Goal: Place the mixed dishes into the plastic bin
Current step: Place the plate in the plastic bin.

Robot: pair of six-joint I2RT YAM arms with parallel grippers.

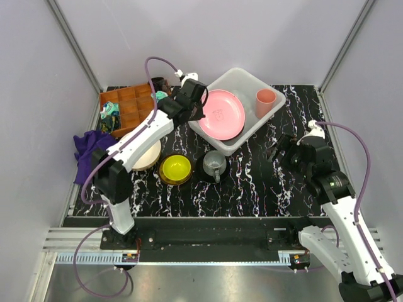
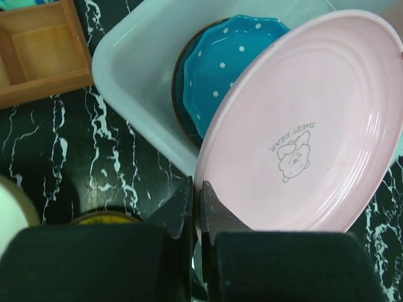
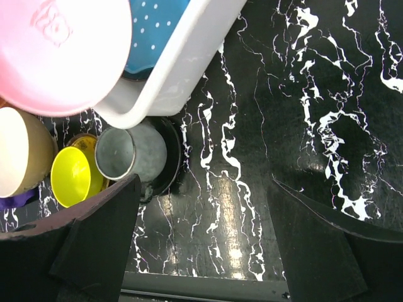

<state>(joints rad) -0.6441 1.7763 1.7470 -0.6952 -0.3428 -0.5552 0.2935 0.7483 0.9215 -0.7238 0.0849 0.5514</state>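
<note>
My left gripper [image 1: 196,108] is shut on the rim of the pink plate [image 1: 221,114], which it holds tilted over the plastic bin [image 1: 234,78]; in the left wrist view its fingers [image 2: 196,207] pinch the plate [image 2: 302,126] edge. The blue white-dotted plate [image 2: 220,69] lies in the bin under it. The pink cup [image 1: 265,99] stands in the bin's right end. The grey mug [image 1: 215,163] sits on the black saucer [image 1: 203,166]; the small yellow bowl [image 1: 175,168] and cream bowl [image 1: 146,155] stand left of it. My right gripper [image 1: 278,151] is open and empty above the table.
A brown wooden compartment tray [image 1: 129,106] stands at the back left with small items in it. A purple cloth [image 1: 88,146] lies at the table's left edge. Black marbled tabletop [image 1: 264,182] lies between the mug and my right arm.
</note>
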